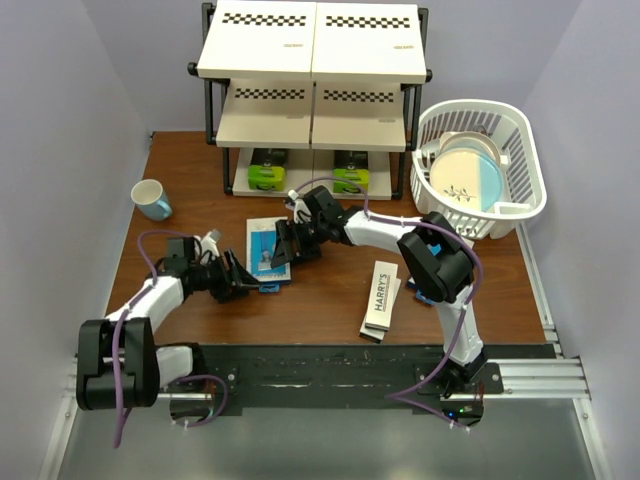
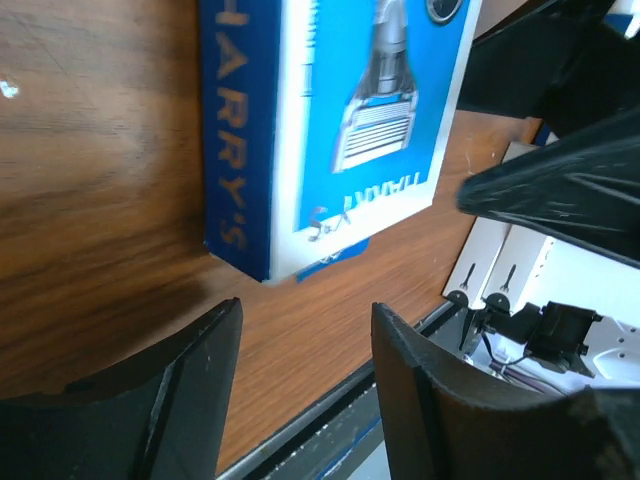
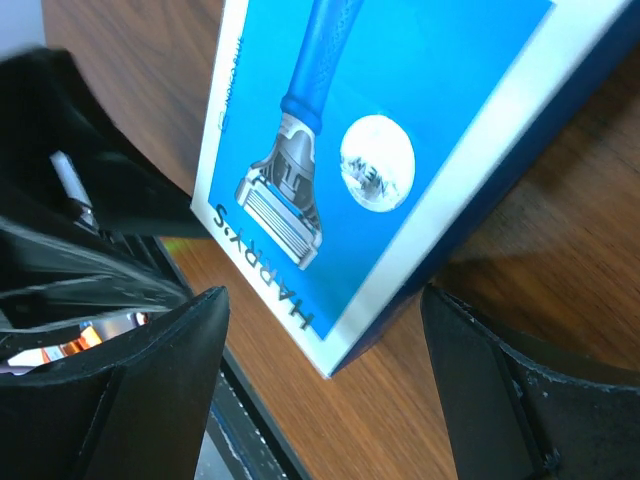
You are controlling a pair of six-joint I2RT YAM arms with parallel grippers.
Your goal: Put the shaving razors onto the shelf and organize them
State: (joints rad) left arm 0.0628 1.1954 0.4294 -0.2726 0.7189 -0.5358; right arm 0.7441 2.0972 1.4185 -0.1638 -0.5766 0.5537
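Observation:
A blue-and-white shaving razor box lies on the table in front of the shelf (image 1: pixel 312 60). In the left wrist view the box (image 2: pixel 340 120) is just ahead of my left gripper (image 2: pixel 307 310), which is open and holds nothing. My right gripper (image 1: pixel 286 246) is open at the box's right edge. Its jaws stand either side of a corner of the box (image 3: pixel 400 120) without gripping it. Two black razor boxes with lime-green ends (image 1: pixel 268 168) (image 1: pixel 350 171) sit on the shelf's bottom tier. Two white HARRY'S boxes (image 1: pixel 382 297) lie stacked on the table to the right.
A white basket (image 1: pixel 520 150) holding a white-and-blue plate (image 1: pixel 470 178) stands right of the shelf. A white-and-blue cup (image 1: pixel 150 198) sits at the table's left. The two arms nearly meet over the blue box. The table's front edge lies just behind my left gripper (image 1: pixel 243 276).

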